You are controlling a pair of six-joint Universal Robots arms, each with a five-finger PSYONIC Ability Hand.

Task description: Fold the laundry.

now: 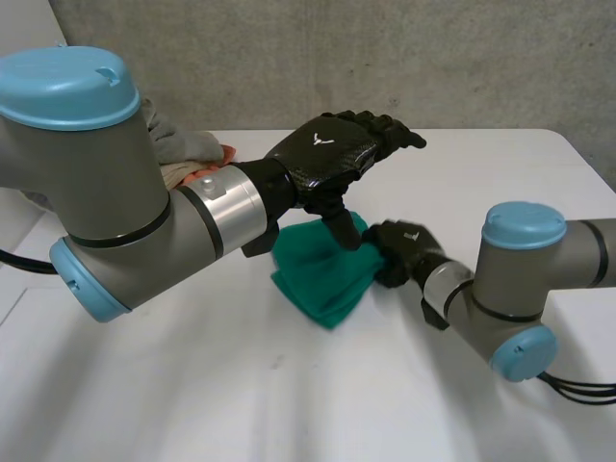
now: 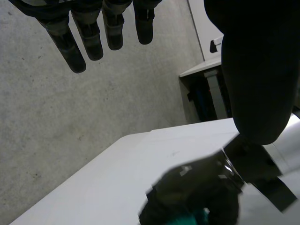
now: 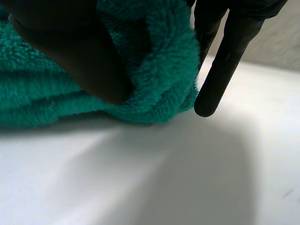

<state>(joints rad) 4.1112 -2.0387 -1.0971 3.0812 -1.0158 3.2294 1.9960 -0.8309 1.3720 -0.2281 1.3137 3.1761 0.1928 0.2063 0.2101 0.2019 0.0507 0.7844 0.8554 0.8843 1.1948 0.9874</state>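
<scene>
One towel: green, bunched mid-table.
Two hands: left hand open, fingers straight, above the towel; right hand pinches its right edge.
One clothes pile: far left.
One table: white.
One wall: grey concrete.

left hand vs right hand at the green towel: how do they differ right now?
Height: the left hand is raised above the green towel; the right hand is down at the table, at the towel's edge on its own side.
Grasp: the left hand's fingers are straight and hold nothing; the right hand pinches the towel with its thumb.
Shared: both are black and close to the towel.
</scene>
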